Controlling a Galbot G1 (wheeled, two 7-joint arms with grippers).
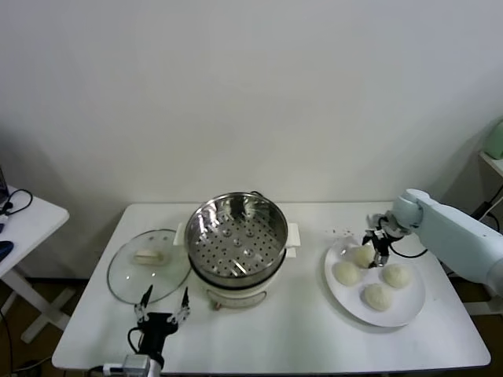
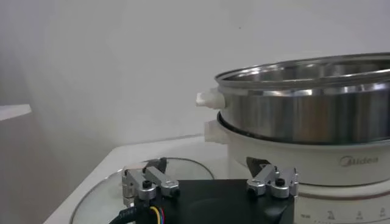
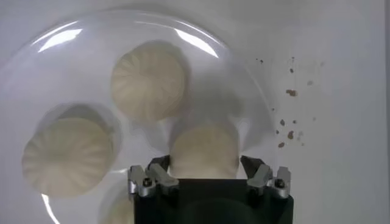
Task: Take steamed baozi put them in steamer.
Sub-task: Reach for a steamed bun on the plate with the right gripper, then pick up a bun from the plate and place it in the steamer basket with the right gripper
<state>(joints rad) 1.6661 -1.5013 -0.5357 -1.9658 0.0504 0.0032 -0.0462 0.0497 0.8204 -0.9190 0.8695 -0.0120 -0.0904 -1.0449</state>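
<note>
While closing around one steamed baozi on plate's far edge, right gripper (apparently not yet clamped), for steamer; left gripper spread, idle.

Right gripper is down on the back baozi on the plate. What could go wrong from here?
1. The right gripper straddles a soft baozi; closing hard could dent it, closing loosely could drop it.
2. Other baozi sit close by on the plate and could get nudged on the lift.
3. The steamer rim stands high; a low carry could clip it.
</note>
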